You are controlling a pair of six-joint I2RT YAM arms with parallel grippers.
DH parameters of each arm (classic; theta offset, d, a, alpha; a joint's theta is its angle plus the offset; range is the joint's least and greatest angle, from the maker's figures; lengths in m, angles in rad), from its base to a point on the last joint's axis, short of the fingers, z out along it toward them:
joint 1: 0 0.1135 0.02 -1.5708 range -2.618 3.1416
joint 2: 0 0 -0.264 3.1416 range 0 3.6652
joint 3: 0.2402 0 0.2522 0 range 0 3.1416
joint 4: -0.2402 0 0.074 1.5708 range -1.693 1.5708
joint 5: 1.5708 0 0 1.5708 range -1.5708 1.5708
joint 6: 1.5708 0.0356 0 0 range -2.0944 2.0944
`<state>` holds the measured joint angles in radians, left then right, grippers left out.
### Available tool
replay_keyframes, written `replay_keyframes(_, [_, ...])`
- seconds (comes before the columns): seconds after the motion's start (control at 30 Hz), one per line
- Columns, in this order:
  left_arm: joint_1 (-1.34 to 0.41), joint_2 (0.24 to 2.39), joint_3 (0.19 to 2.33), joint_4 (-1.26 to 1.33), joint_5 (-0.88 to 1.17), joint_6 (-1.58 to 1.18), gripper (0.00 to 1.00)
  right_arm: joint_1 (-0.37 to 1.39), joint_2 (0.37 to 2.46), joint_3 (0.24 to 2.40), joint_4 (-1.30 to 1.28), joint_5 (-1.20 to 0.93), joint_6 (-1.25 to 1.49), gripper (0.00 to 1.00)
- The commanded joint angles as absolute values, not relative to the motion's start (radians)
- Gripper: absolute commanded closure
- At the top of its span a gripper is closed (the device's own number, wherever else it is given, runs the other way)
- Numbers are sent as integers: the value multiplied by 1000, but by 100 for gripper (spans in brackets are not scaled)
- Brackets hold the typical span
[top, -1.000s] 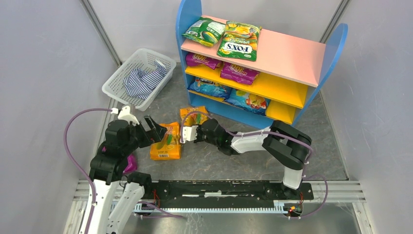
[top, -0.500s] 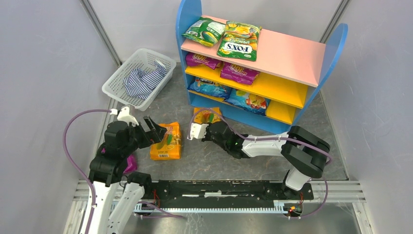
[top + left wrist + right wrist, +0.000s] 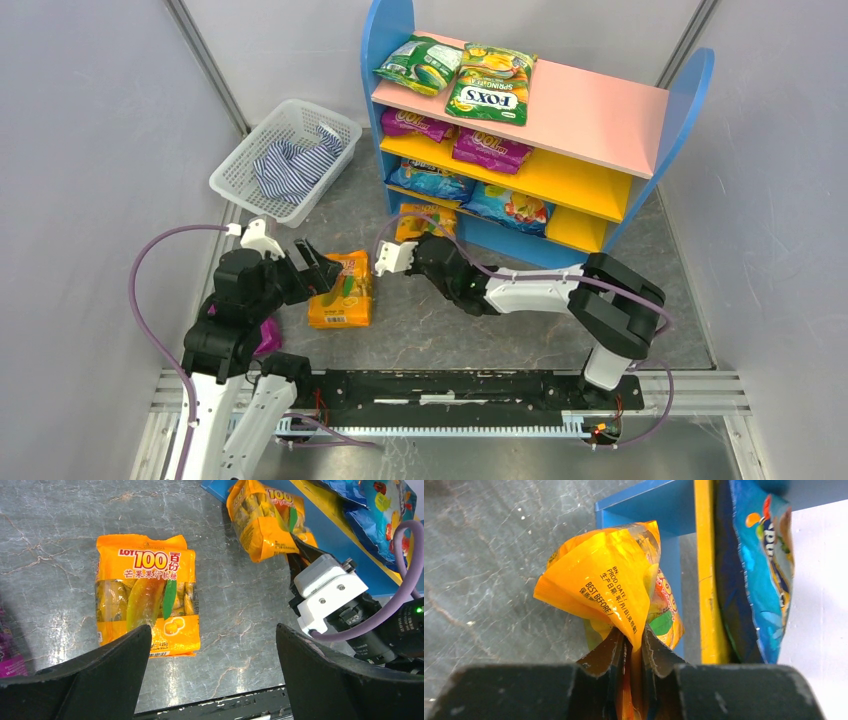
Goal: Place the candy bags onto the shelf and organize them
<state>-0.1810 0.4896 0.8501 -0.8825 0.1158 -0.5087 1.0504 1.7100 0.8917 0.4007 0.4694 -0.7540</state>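
My right gripper [image 3: 424,240] is shut on the edge of an orange candy bag [image 3: 424,220], [image 3: 609,575], held at the left front corner of the shelf's [image 3: 590,112] blue base. Another orange "100" bag [image 3: 341,291], [image 3: 145,600] lies flat on the table. My left gripper [image 3: 322,270], [image 3: 212,645] hangs open above it, with nothing between the fingers. Green [image 3: 420,62] and FOX'S [image 3: 492,85] bags lie on the pink top board, purple ones [image 3: 490,148] on the upper yellow board, blue ones [image 3: 505,205] on the lower one.
A white mesh basket [image 3: 232,172] with a striped cloth [image 3: 295,165] stands at the back left. A purple bag [image 3: 268,336] lies beside my left arm. Grey walls close in both sides, and a black rail [image 3: 460,385] runs along the near edge.
My right gripper has carried the orange bag away from the other one, farther back to the shelf's base. The left arm has stayed put, open.
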Motion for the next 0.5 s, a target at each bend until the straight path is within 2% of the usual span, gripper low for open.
replay_keyframes(0.0, [-174, 480, 851, -847, 141, -446, 0, 1042, 1706, 994, 525, 544, -833, 100])
replay_keyframes(0.3, [-172, 485, 851, -844, 152, -441, 0, 990, 1772, 1060, 538, 543, -850, 100])
replay_keyframes(0.47, [-166, 488, 851, -843, 156, -438, 0, 952, 1886, 1111, 574, 507, -839, 100])
